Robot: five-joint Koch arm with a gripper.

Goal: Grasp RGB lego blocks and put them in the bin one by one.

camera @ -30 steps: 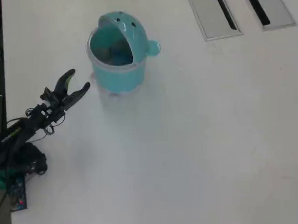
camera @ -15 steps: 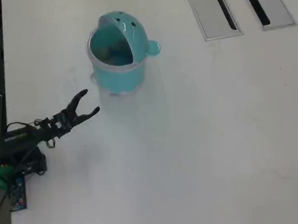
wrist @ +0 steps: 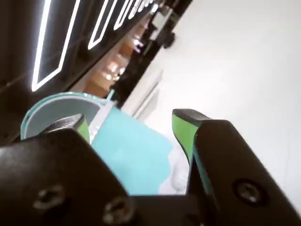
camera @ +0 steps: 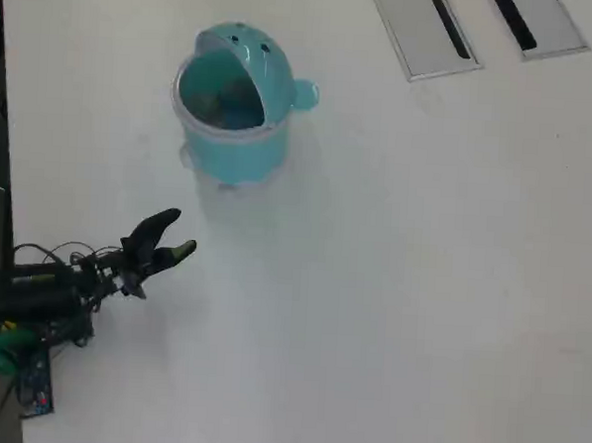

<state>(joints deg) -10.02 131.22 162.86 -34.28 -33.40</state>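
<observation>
While the gripper point(camera: 173, 233) hangs low over the white table point(camera: 403, 267) at the overhead view's left, its jaws stand parted with nothing between them; the wrist view shows green pads point(wrist: 181, 128) either side of an empty gap. Up the table, well apart, stands the teal bin point(camera: 235, 104), small dim shapes inside it. No lettering on it can be read. Two grey slotted panels point(camera: 417, 29) lie top right.

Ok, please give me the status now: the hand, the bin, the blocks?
Hand open, empty, low over the table. Bin upright, apart from the hand. No blocks visible on the table. Nothing in the way.
</observation>
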